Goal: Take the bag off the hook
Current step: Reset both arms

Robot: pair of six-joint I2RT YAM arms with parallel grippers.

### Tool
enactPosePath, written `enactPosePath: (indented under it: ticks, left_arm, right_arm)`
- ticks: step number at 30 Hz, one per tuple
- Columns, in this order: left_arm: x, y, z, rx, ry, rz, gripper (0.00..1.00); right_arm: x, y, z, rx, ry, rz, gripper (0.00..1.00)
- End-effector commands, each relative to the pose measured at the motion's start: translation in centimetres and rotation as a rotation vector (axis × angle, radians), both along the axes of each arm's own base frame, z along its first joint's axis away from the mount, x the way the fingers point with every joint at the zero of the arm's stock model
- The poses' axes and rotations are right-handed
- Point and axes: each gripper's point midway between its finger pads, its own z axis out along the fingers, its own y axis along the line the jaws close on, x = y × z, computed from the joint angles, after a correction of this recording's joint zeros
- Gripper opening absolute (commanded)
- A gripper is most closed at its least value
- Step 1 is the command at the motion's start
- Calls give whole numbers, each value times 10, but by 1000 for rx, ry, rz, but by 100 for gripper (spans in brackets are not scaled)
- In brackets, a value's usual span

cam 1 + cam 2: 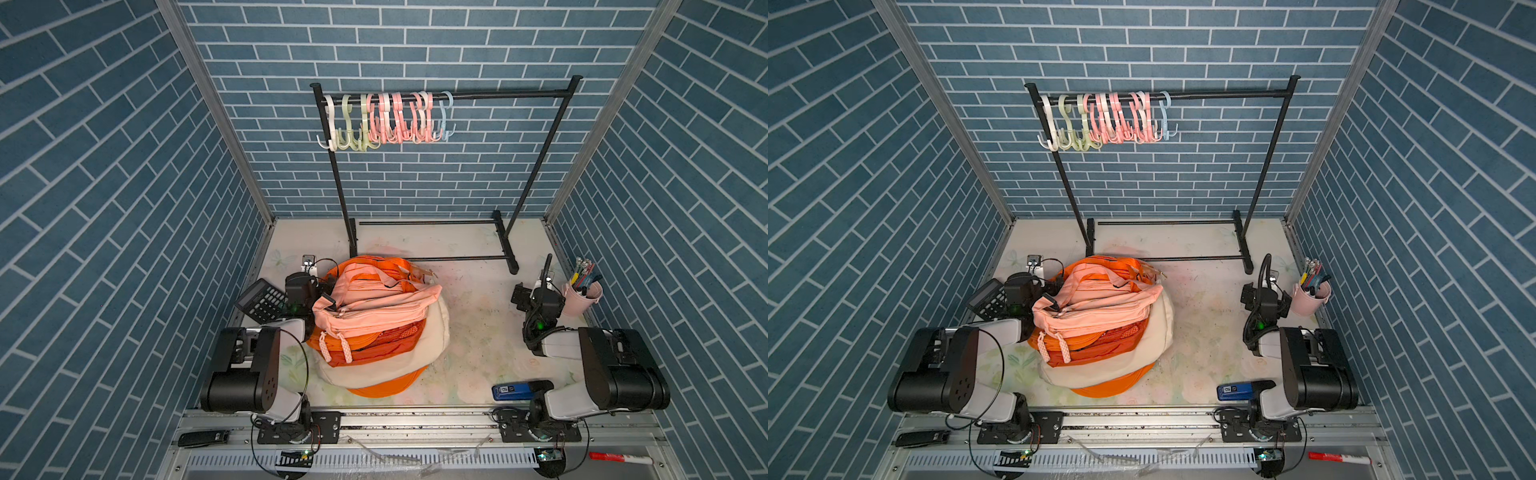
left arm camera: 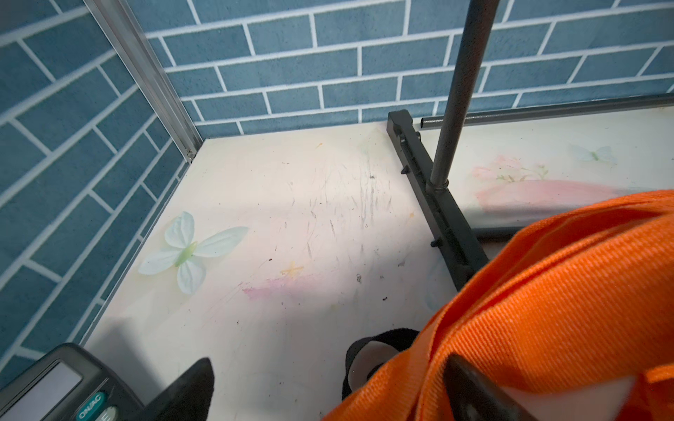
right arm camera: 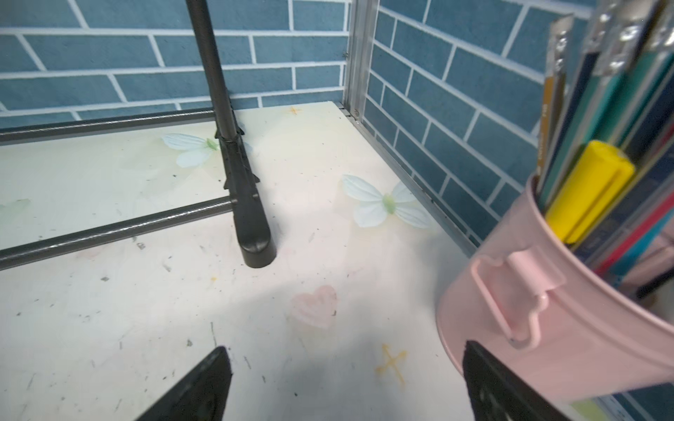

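Top views: hooks bare at twelve o'clock, bags heaped on table at six; left gripper (seemingly) and right gripper gape empty; unhooking looks done, so you just retract.

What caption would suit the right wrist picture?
Open right gripper above the table, beside a pink pen bucket, near the rack's foot.
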Motion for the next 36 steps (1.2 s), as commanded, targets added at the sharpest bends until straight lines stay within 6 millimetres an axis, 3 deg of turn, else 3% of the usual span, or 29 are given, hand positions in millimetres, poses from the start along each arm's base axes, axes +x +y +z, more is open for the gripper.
enactPosePath:
  ticks: [1,4,9,36]
  left_arm:
    - [-14,-18,-5,78,-75,-47,99]
    - [-14,-16,-5,91,-83,-27,99]
    - [-6,4,-10,21,-24,43,99]
    - [-6,3,-10,25,-20,41,99]
  right_arm:
    - [8,12,9,-12,-47,77,98]
    - [14,13,7,-14,-17,86,99]
    - [20,5,3,33,12,78,99]
    - [19,5,4,26,8,74,99]
